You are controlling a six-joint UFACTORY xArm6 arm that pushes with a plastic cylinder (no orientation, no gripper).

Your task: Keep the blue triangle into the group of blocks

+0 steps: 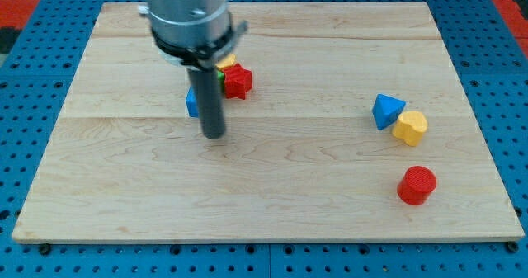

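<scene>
The blue triangle (pixel 386 110) sits far over on the view's right, touching a yellow block (pixel 410 127), with a red cylinder (pixel 416 185) a little below them. The rod's tip (pixel 214 134) rests well apart on the view's left, just below the group: a red block (pixel 238 81), a blue block (pixel 191 103) and bits of yellow (pixel 226 62) and green (pixel 220 76) half hidden behind the rod. There are no fingers to spread or close here. The triangle lies to the tip's right, so I'd judge the tip must get round to its far right side to push it leftward.

the board (pixel 272 171) is pale, smooth wood with visible grain, matt. on it, the blue triangle (pixel 385 110), yellow block (pixel 411 128) and red cylinder (pixel 416 185) look like matt plastic. my tip (pixel 214 134) is dark, dull metal.
</scene>
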